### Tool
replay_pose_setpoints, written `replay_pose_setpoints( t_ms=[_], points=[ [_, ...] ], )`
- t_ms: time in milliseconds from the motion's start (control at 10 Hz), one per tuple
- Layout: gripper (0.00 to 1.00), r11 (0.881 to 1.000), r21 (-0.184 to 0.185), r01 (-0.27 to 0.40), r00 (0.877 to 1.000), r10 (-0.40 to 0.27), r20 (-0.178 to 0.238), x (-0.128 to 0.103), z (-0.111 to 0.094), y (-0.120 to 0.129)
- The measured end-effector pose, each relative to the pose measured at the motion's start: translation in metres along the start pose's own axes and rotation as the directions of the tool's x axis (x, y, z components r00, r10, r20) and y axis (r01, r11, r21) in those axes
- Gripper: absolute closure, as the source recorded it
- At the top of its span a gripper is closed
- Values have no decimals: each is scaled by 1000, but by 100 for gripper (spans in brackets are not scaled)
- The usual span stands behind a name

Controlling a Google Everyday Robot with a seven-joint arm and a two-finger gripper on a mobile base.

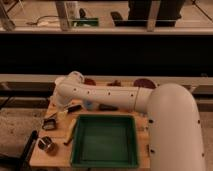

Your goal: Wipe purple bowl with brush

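Observation:
The brush lies at the left of the wooden table (57,132), its squarish dark head (50,123) with a pale edge nearest the left rim and its black handle (73,107) slanting up to the right. My gripper (62,113) hangs at the end of the white arm (100,95), right over the handle, well clear of it. A dark round bowl (47,145), which I take for the purple bowl, sits at the back edge, right of centre and apart from the gripper.
A green tray (105,140) fills the table's middle front. An orange-red bowl (145,83) and two small brownish things (90,81) stand along the back edge. A slim tool (69,136) lies left of the tray. My arm's white body (175,130) hides the right side.

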Motion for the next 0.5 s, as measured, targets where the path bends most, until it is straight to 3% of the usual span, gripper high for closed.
replay_pose_setpoints(
  t_ms=[200,500],
  points=[
    [20,999,26,-18,1000,18,14,9,22,-3],
    [20,999,39,-39,999,38,11,22,35,-3]
  ],
)
